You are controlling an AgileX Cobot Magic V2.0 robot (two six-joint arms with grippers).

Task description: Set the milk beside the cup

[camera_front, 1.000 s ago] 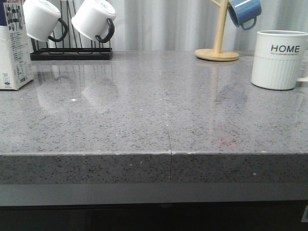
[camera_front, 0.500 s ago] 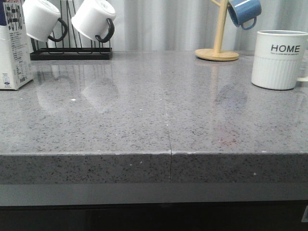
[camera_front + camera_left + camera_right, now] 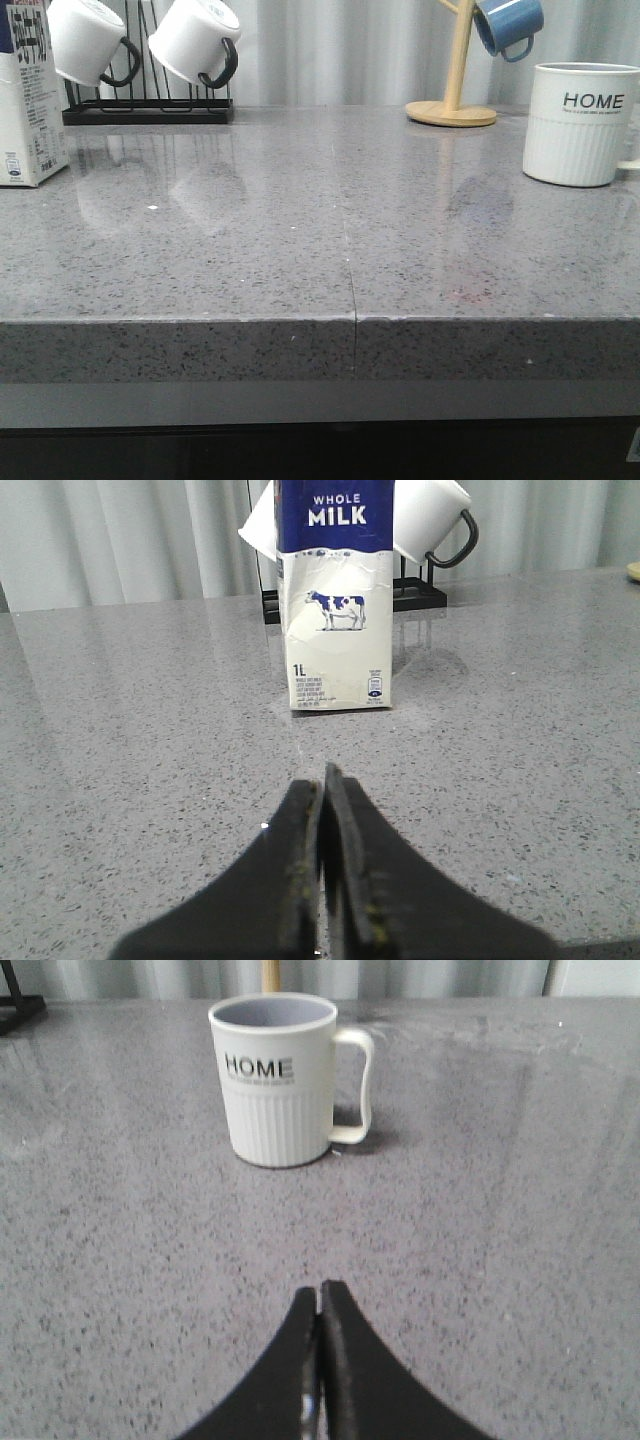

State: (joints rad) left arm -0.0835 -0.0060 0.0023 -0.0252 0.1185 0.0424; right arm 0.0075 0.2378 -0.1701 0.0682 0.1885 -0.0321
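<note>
Milk (image 3: 336, 595) stands upright straight ahead of the left tool (image 3: 324, 780), long axis vertical, cow-print face turned toward the tool, clear tabletop (image 3: 120, 740) between them, not touching. Left tool: fingers pressed together, fully closed, holding nothing, hovering low over the tabletop. Cup (image 3: 279, 1080) sits straight ahead of the right tool (image 3: 320, 1295), upright, handle pointing off to one side, well apart from the tool. Right tool also closed tight, empty. In the front view the milk (image 3: 30, 95) is at far left, the cup (image 3: 583, 123) at far right, well apart; neither arm visible there. Left arm looks the nearer one to the milk, so likely it does the pick; the tool would need to open wide before closing on the carton sides. Grasp not yet started. Black mug rack (image 3: 420, 590) right behind the carton, watch overshoot.
</note>
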